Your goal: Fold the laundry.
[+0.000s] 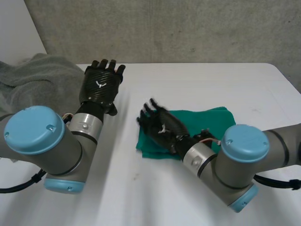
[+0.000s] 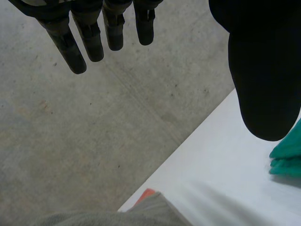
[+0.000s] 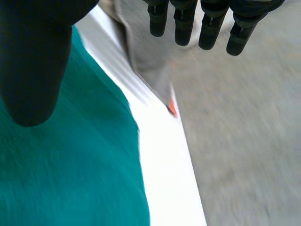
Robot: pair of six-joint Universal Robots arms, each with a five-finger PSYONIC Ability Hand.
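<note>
Green cloth is lying as a flat folded rectangle on the white table, a bit right of centre. I'm holding my right hand over its left end, fingers straight and spread, gripping nothing. I can't tell if my palm is actually brushing the fabric. My left hand is hanging relaxed and empty too, fingers out, up by the far left, just beside the grey laundry pile that's slumping over that end of the table.

I'm guessing both pieces are light, soft and floppy. Nothing fragile, but they'll sag and slide on the smooth tabletop if I only push. The green one is looking pretty tidy already, so I'd just press it flat. For the grey stuff I'm thinking pinch a corner or an edge between thumb and fingers, since grabbing the bunched middle would only drag up a lump.
</note>
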